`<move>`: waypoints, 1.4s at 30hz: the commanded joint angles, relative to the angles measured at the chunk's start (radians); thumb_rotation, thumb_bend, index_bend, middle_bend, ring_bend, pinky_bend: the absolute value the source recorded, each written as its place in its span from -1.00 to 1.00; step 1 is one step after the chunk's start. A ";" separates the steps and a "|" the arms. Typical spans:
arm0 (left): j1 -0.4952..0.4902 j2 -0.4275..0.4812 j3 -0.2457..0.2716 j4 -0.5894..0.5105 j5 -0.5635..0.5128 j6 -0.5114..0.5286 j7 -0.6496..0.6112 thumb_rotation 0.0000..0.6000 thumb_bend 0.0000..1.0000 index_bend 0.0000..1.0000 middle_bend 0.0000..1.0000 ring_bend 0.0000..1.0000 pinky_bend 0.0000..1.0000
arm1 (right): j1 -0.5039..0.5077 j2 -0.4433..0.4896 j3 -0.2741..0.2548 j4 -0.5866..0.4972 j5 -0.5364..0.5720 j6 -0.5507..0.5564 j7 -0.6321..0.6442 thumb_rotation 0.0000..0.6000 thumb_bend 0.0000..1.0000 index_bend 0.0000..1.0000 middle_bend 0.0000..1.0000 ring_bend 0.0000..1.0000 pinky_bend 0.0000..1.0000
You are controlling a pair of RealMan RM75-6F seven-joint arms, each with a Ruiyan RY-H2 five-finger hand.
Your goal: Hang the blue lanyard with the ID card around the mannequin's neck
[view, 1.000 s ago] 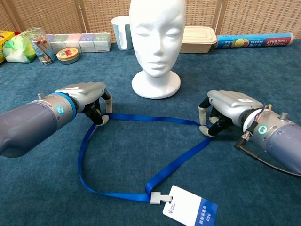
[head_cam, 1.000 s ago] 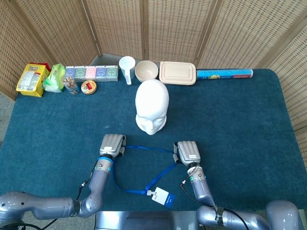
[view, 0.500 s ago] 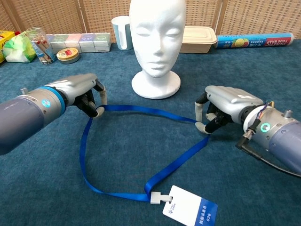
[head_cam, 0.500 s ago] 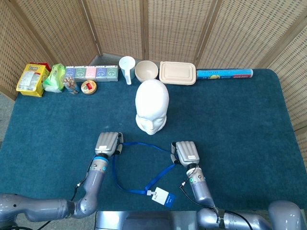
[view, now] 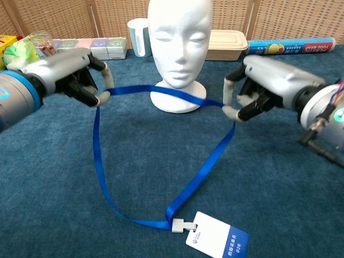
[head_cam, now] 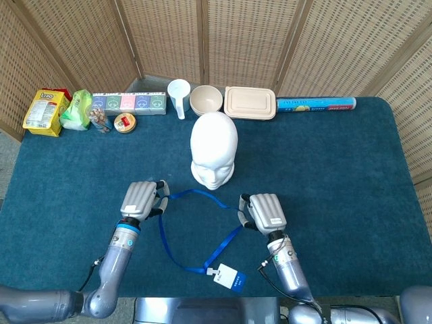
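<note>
Both hands hold the top of the blue lanyard (view: 161, 91) clear of the tabletop (view: 279, 204): the left hand (view: 72, 75) pinches the strap at about 8 o'clock of the mannequin head (view: 179, 37), the right hand (view: 263, 86) pinches it at 5 o'clock. The top span stretches across the mannequin's base, in front of it. The ID card (view: 217, 239) lies on the tabletop at 6 o'clock. Grasping looks done; raising the loop over the head and lowering it to the neck remains.

The ID card (view: 217, 237) reads "026"; other print is illegible.
</note>
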 commanded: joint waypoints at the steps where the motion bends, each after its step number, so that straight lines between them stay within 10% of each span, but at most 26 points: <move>1: 0.025 0.061 -0.017 -0.087 0.053 0.021 -0.056 0.99 -0.03 0.21 1.00 1.00 1.00 | -0.007 0.056 0.021 -0.074 -0.038 0.022 0.011 0.87 0.06 0.26 0.86 1.00 1.00; 22: 0.022 0.241 -0.153 -0.336 0.190 0.076 -0.097 0.99 -0.04 0.21 1.00 1.00 1.00 | -0.010 0.322 0.205 -0.297 -0.059 0.016 0.183 0.86 0.08 0.27 0.88 1.00 1.00; 42: -0.047 0.351 -0.316 -0.339 -0.015 0.034 -0.129 0.99 -0.05 0.21 1.00 1.00 1.00 | 0.042 0.442 0.340 -0.216 0.043 -0.079 0.419 0.87 0.08 0.29 0.89 1.00 1.00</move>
